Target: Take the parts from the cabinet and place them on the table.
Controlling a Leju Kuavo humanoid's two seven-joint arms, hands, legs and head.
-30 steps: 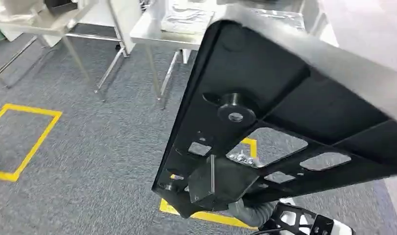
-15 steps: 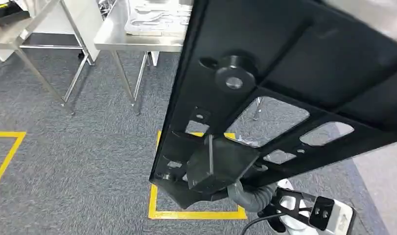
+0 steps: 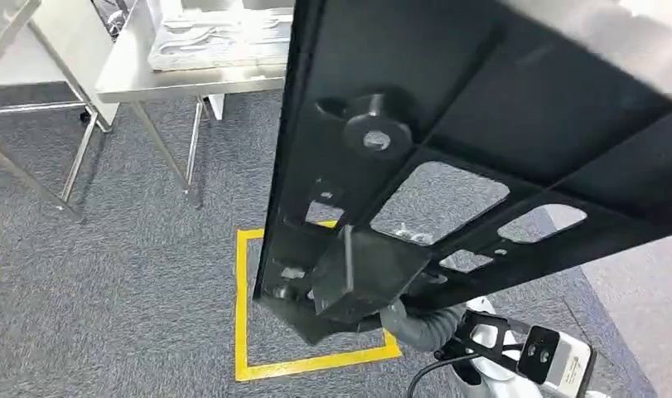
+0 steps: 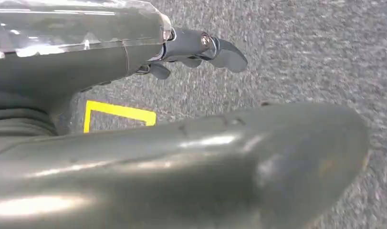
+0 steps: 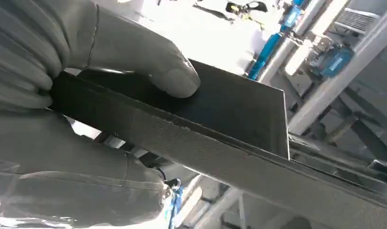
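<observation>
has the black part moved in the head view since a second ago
Not much. The whole scene has shifted, so the camera moved: the steel table and yellow floor square slid across the picture, while the black part in the right hand kept roughly its place.

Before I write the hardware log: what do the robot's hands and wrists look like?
Left hand: smooth glossy grey shell, clear cover, darker grey fingers. Right hand: light grey, thick rounded thumb, ribbed cover. In the head view, a ribbed grey wrist sleeve, a white-and-black camera unit and a black cable.
</observation>
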